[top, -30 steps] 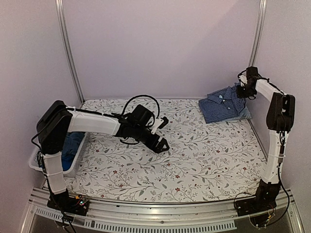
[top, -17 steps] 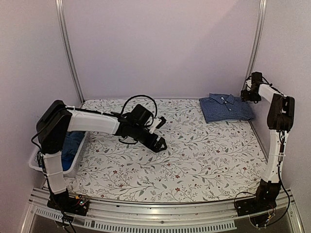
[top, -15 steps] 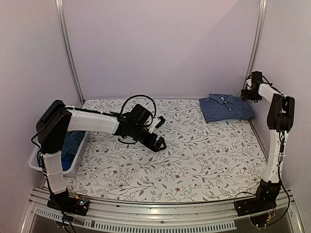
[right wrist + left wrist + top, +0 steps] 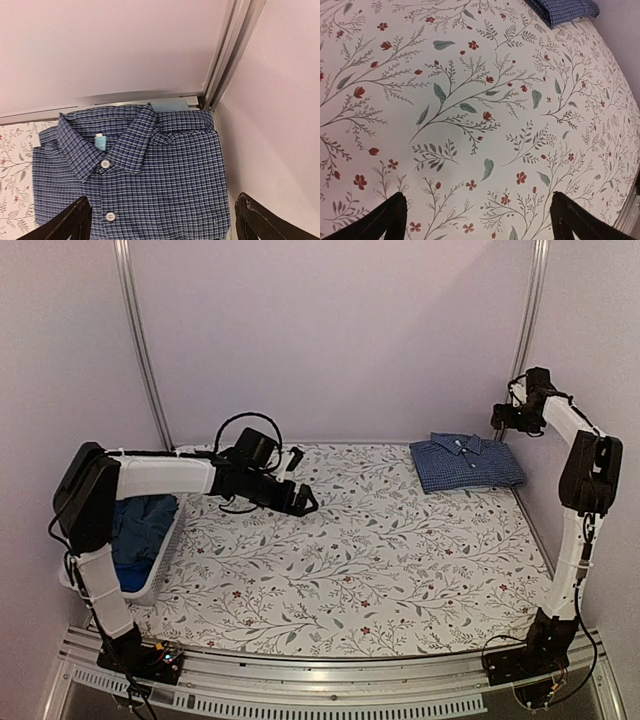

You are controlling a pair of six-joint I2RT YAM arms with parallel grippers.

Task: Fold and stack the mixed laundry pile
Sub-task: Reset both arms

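A folded dark blue small-check collared shirt (image 4: 465, 462) lies flat in the table's back right corner. The right wrist view shows it (image 4: 150, 175) from above, with a light-blue piece (image 4: 170, 106) peeking out under its collar edge. My right gripper (image 4: 503, 420) hangs open above the shirt's right end, and its jaws (image 4: 162, 222) stand wide with nothing in them. More blue garments (image 4: 140, 528) lie in the basket at the left. Open and empty, my left gripper (image 4: 300, 480) hovers over the bare cloth (image 4: 480, 220) at the back left. The checked shirt's corner (image 4: 562, 10) shows far off.
A white plastic basket (image 4: 160, 565) sits off the table's left edge beside the left arm. A floral tablecloth (image 4: 400, 560) covers the table. Metal frame posts (image 4: 525, 330) and pale walls close in the back and right side near the shirt.
My right gripper has opened, let go of the checked shirt and risen; the shirt now lies flat. The left arm has swung back and left toward the basket, still open.
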